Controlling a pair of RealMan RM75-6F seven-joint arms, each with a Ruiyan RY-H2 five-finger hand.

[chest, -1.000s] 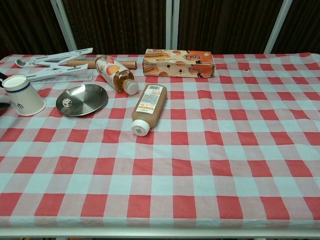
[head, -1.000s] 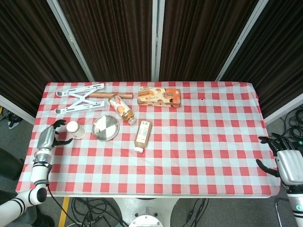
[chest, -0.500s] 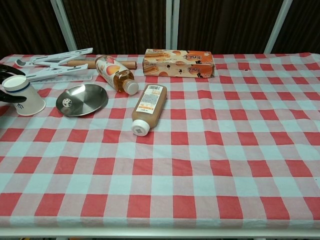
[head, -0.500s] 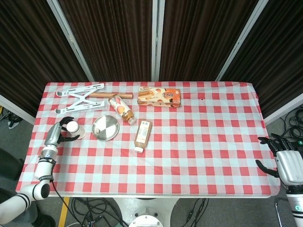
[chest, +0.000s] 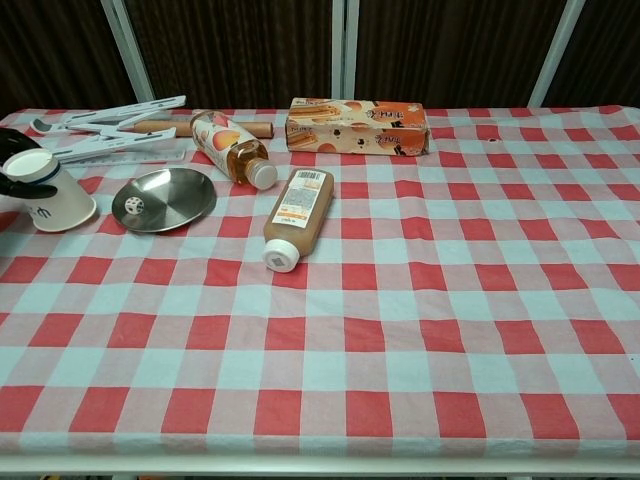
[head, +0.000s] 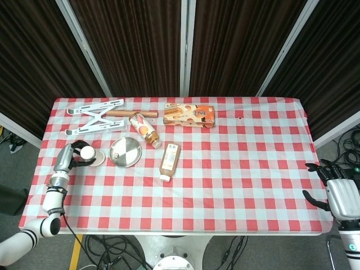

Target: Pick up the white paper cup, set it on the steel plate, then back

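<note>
- Two hands: right hand (head: 343,196) sits off the near table corner, fingers spread, holding nothing.
- Left hand (head: 72,158) wraps dark fingers around one white paper cup (chest: 46,195), standing beside one steel plate (chest: 165,197); grasp step, lift next.
- Two bottles (chest: 297,217) lie beyond.

Open cloth separates the white paper cup (chest: 50,200) from the steel plate (chest: 165,198); bottles lie beyond.
</note>
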